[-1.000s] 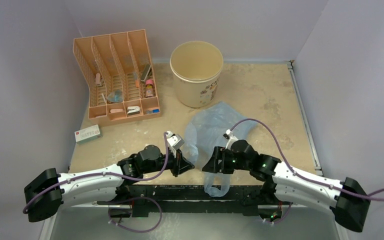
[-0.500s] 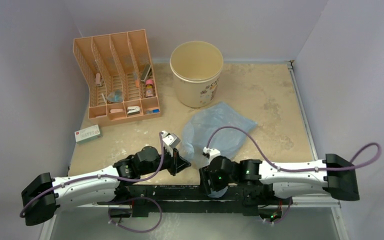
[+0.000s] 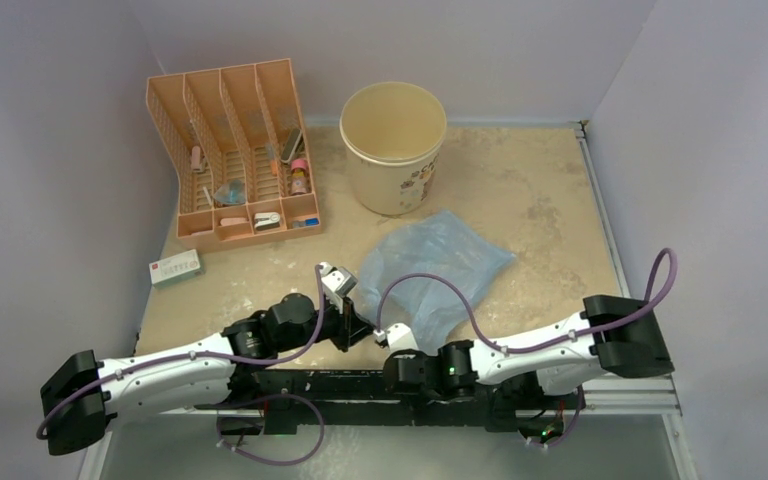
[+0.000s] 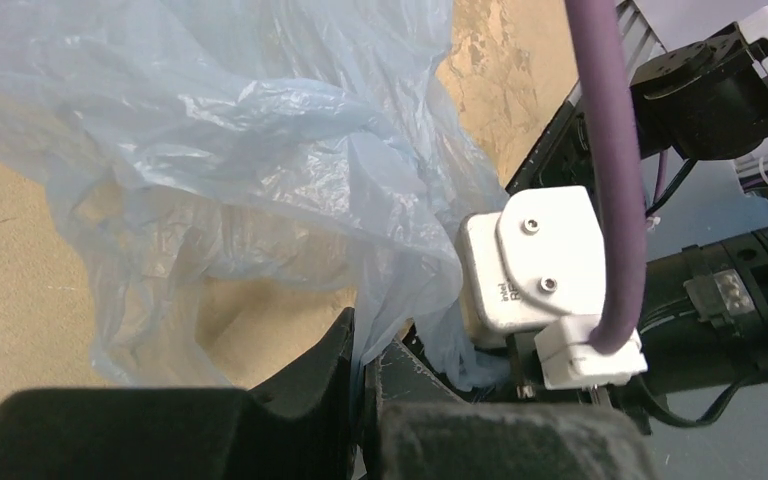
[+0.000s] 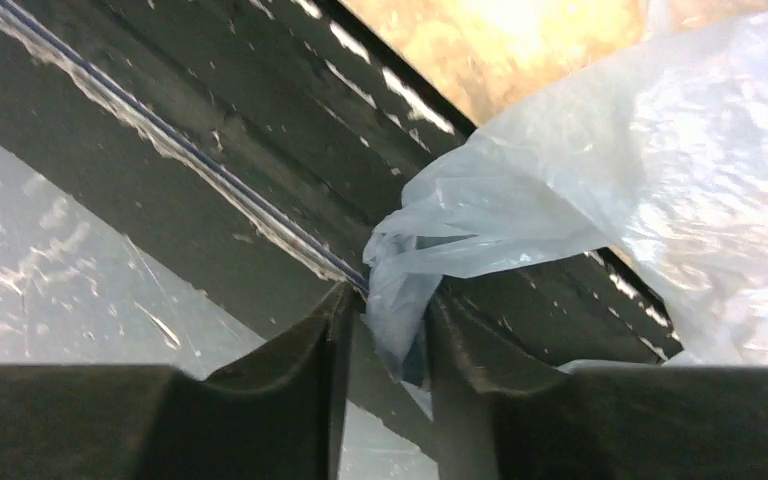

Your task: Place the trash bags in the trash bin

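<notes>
The light-blue trash bag [image 3: 430, 265] lies crumpled on the table in front of the cream trash bin [image 3: 393, 145], which stands upright at the back. My left gripper [image 3: 360, 325] is at the bag's near-left edge; in the left wrist view that gripper [image 4: 363, 340] is shut on a fold of the bag [image 4: 260, 130]. My right gripper [image 3: 400, 372] is low over the table's near edge. In the right wrist view its jaws [image 5: 385, 300] stand partly apart around a hanging corner of the bag [image 5: 610, 180], with a gap on the left side.
An orange slotted organizer rack [image 3: 230, 150] with small items stands at the back left. A small white box [image 3: 175, 267] lies in front of it. A black rail [image 3: 300, 385] runs along the near edge. The right wrist's camera housing [image 4: 530, 260] sits close beside my left fingers.
My right arm has swung left and down to the near edge, and its jaws have narrowed around the bag's hanging corner. The left gripper has shifted slightly left, still holding the bag.
</notes>
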